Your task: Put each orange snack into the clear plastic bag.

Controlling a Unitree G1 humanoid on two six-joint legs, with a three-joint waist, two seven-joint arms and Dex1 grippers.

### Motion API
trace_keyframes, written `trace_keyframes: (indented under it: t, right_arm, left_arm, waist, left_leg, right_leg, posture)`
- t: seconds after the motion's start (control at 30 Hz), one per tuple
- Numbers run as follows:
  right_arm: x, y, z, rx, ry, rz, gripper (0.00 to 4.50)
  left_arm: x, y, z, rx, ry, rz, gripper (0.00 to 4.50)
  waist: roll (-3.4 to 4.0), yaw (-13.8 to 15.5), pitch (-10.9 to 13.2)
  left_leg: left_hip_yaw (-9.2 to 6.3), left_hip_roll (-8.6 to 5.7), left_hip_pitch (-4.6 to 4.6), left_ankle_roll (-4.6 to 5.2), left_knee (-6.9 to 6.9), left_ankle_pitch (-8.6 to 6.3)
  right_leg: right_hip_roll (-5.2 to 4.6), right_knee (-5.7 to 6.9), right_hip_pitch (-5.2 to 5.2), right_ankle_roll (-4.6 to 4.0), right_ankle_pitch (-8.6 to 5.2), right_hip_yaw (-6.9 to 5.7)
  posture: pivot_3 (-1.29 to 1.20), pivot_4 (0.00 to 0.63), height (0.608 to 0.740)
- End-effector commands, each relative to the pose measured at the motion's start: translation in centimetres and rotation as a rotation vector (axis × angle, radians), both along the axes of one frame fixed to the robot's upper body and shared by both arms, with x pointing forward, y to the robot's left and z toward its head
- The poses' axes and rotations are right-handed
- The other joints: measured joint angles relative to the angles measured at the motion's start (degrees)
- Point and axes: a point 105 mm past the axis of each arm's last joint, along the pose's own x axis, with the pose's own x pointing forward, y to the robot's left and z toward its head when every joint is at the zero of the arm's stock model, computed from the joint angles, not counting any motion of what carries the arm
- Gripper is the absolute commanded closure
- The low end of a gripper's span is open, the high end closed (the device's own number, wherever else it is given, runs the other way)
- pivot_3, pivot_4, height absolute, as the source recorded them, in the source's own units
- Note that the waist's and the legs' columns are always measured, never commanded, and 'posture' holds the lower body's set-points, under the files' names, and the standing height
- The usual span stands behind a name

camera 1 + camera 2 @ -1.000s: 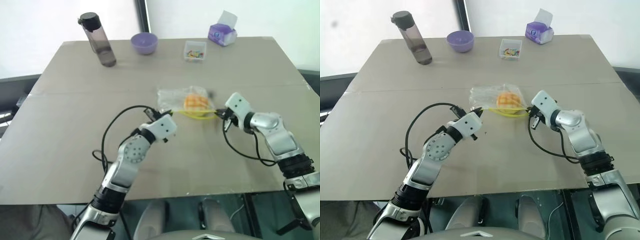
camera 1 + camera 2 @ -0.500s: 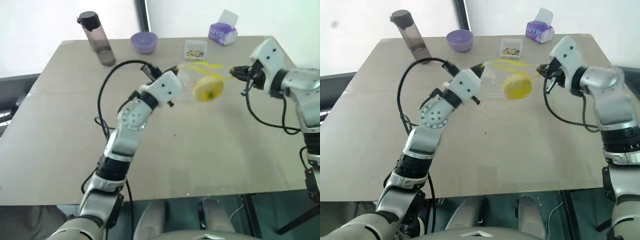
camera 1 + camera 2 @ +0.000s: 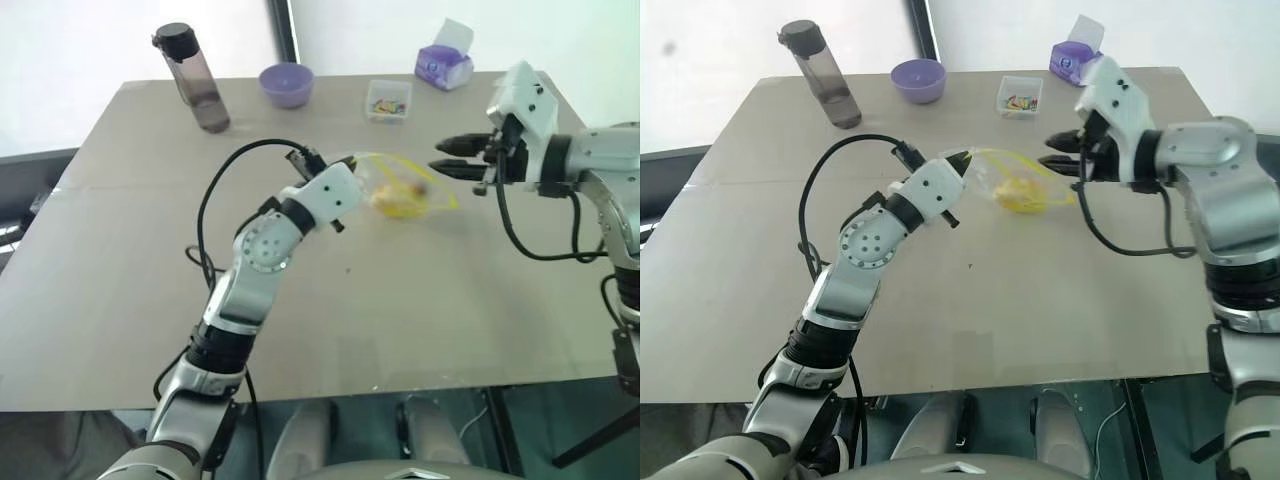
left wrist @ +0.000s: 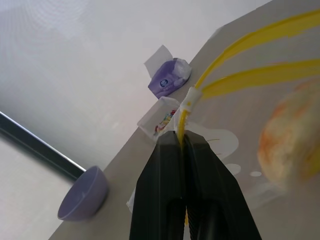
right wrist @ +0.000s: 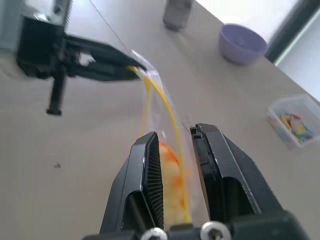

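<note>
- Left eye view: your left gripper point(image 3: 349, 162) is pinched on the yellow seal corner of the clear plastic bag point(image 3: 400, 188), held above the tabletop point(image 3: 130, 300) near its middle.
- The orange snack point(image 3: 398, 198) hangs inside (keep that corner high).
- Your right gripper point(image 3: 447, 158) is parted, clear of the bag.
- Far edge: bottle point(image 3: 192, 78), purple bowl point(image 3: 287, 85), small clear box point(image 3: 389, 101), tissue pack point(image 3: 446, 64).

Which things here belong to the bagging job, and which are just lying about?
Job: plastic bag; orange snack inside it; left gripper pinching the bag's yellow strip; right gripper.
Lying about: water bottle; purple bowl; small clear box; tissue pack.
</note>
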Motion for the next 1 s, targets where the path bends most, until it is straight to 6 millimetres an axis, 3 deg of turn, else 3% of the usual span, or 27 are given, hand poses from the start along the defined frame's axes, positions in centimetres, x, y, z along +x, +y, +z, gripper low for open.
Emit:
trace_keyframes:
  t: [0.03, 0.2, 0.53, 0.7, 1.0]
  right_arm:
    - [-0.6, 2.8, 0.0, -0.041, -0.123, 0.086, 3.33]
    - [0.7, 4.0, -1.1, -0.15, -0.258, 0.107, 3.33]
    - [2.6, 5.4, -0.7, -0.18, -0.397, 0.113, 3.33]
    - [2.5, 6.4, -0.5, -0.152, -0.41, 0.138, 3.33]
    - [2.4, 6.2, -0.5, -0.154, -0.403, 0.135, 3.33]
  left_arm:
    - [-0.9, -0.3, 1.7, 0.009, -0.069, -0.028, 4.5]
    - [-1.0, -0.4, 2.1, 0.048, -0.09, -0.034, 4.5]
    - [-1.3, -0.7, 2.7, 0.152, -0.152, -0.044, 4.5]
    - [-1.5, -0.9, 2.9, 0.17, -0.169, -0.054, 4.5]
    - [-1.4, -0.6, 2.8, 0.174, -0.163, -0.044, 4.5]
  waist:
    - [0.0, 0.0, 0.0]
    - [0.0, 0.1, 0.0]
    - [0.0, -0.3, 0.0]
    - [0.0, -0.3, 0.0]
    - [0.0, -0.3, 0.0]
  left_leg:
    - [0.0, 0.0, 0.0, 0.0, 0.0, 0.0]
    - [-0.05, -0.05, -0.07, -0.01, 0.06, 0.0]
    - [-0.04, -0.03, -0.04, -0.01, 0.03, 0.01]
    - [-0.05, -0.03, -0.05, -0.02, 0.03, 0.01]
    - [-0.05, -0.04, -0.05, -0.01, 0.03, 0.01]
  right_leg:
    - [0.0, 0.0, 0.0, 0.0, 0.0, 0.0]
    - [-0.03, -0.01, -0.01, 0.0, 0.0, -0.06]
    - [-0.01, -0.01, -0.03, 0.0, 0.0, -0.04]
    - [-0.01, -0.01, -0.03, 0.0, 0.0, -0.05]
    - [-0.01, 0.0, -0.03, 0.0, 0.0, -0.05]
  posture:
    - [0.0, 0.15, 0.74]
    - [0.0, 0.15, 0.74]
    - [0.0, 0.15, 0.74]
    - [0.0, 0.15, 0.74]
    - [0.0, 0.15, 0.74]
